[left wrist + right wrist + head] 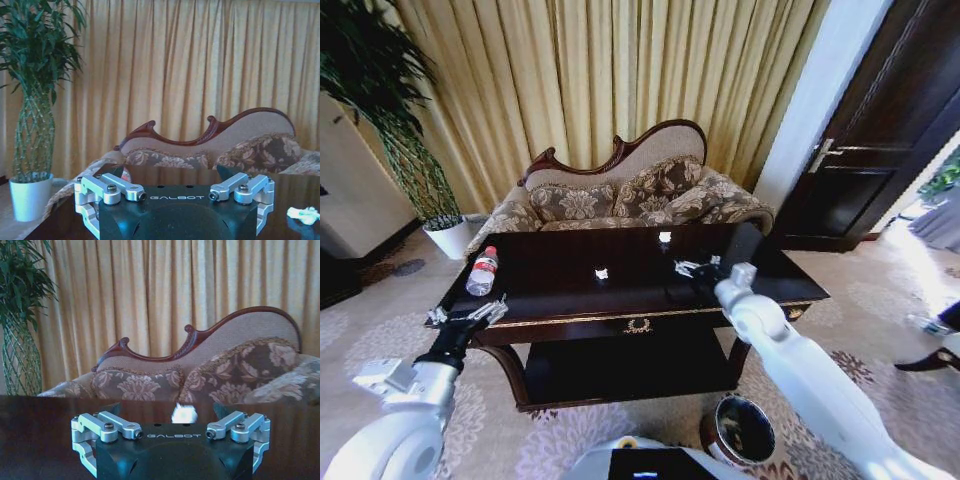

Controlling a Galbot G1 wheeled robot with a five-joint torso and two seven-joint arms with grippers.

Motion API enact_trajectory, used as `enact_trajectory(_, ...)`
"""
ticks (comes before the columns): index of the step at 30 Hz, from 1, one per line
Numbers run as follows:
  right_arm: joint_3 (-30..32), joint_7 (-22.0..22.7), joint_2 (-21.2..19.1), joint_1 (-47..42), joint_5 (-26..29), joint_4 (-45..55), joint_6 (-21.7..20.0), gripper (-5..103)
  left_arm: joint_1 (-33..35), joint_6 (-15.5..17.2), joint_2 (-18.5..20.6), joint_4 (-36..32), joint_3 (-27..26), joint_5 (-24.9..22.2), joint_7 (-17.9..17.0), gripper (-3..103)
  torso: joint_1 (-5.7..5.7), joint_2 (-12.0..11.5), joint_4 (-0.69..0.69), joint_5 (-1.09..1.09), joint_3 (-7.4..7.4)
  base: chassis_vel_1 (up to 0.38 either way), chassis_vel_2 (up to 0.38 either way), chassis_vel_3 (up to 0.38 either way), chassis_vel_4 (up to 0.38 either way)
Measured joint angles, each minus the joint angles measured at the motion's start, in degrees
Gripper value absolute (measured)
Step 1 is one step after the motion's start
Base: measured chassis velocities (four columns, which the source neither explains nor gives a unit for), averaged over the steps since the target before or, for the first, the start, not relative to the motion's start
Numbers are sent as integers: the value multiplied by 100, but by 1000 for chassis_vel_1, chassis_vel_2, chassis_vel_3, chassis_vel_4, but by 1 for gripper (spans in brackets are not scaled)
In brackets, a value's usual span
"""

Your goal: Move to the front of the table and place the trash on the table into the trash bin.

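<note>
- The robot stands before a dark, glossy table (560, 290) with gold edge trim, a gold emblem on its front drawer and a lower shelf, in a room hung with gold curtains (620, 80).
- A clear plastic bottle (482, 271) with a red cap lies on its side near the table's left end, cap pointing toward the far edge.
- Two small white crumpled scraps sit on the tabletop: one (602, 273) near the middle, another (665, 237) close to the far edge.
- The right gripper (696, 268) reaches over the tabletop, right of the middle scrap and in front of the far scrap; its jaws stand wide apart and hold nothing.
- In the right wrist view, the far scrap (183, 414) shows straight ahead between the spread linkages of the right gripper (170, 412).
- The left gripper (470, 315) hovers at the table's front left corner, just in front of the bottle, jaws spread wide and empty.
- In the left wrist view, a white scrap (303, 214) lies on the table off to one side of the left gripper (172, 172).
- The round dark brown trash bin (739, 431) stands on the patterned carpet in front of the table, toward its right end, beneath the right arm.
- A carved-back patterned sofa (630, 195) sits behind the table, and a tall potted plant (415, 170) in a white pot stands to the left.
</note>
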Motion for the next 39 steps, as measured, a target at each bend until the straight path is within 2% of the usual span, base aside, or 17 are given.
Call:
enact_trajectory(8,-481,-53,540,845,-70,-923,-74,100,56,-10,-28,0,-103,-14,-6,100,0,0,-2,-1,0,0,0,0,0)
enact_trajectory(11,-702,-26,903,1212,-251,-1479,-191,100,53,-12,-52,0,-116,-25,-7,100,0,0,-3,-1,0,0,0,0,0)
enact_trajectory(17,-789,142,1270,1568,-455,-2048,-478,100,-3,-32,-79,1,-99,-42,-10,100,0,0,-2,-1,0,0,0,0,0)
enact_trajectory(26,-743,391,1275,1696,-528,-2253,-720,100,-45,-33,-63,1,-44,-96,-14,100,0,0,-3,0,0,0,0,0,0)
enact_trajectory(39,-663,416,1268,1639,-659,-2498,-747,100,-111,-58,-46,1,29,-129,-16,100,1,0,-2,0,-1,0,0,0,0)
